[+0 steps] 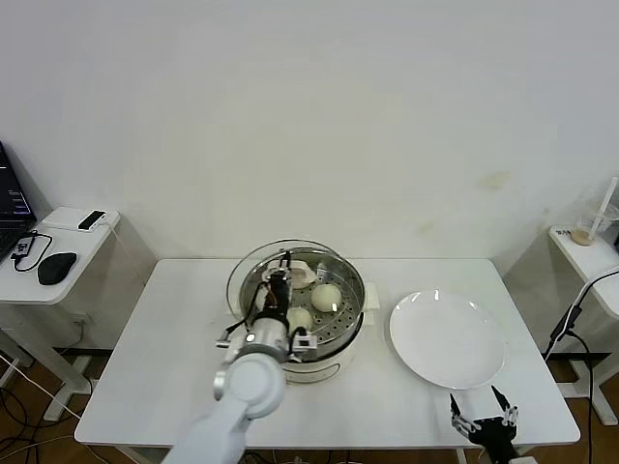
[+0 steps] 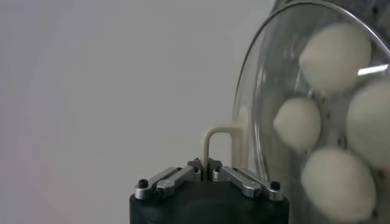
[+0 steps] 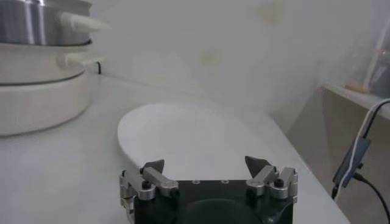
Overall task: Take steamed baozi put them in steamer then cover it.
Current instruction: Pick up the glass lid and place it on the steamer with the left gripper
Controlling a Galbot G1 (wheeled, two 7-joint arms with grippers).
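The steamer (image 1: 359,293) stands mid-table on its cream base, with creamy-white baozi (image 1: 326,297) on its perforated tray. My left gripper (image 1: 279,282) is shut on the cream handle (image 2: 214,139) of the glass cover (image 1: 253,274). It holds the cover tilted over the steamer's left side. In the left wrist view, four baozi (image 2: 297,123) show through the glass cover (image 2: 262,91). My right gripper (image 1: 484,413) is open and empty at the table's front right corner. In its wrist view my right gripper (image 3: 206,163) faces the plate and the steamer (image 3: 42,24).
An empty white plate (image 1: 447,338) lies right of the steamer; it also shows in the right wrist view (image 3: 183,134). A side table (image 1: 58,242) with a mouse stands at the left. Another side table (image 1: 590,253) with a cup and a hanging cable stands at the right.
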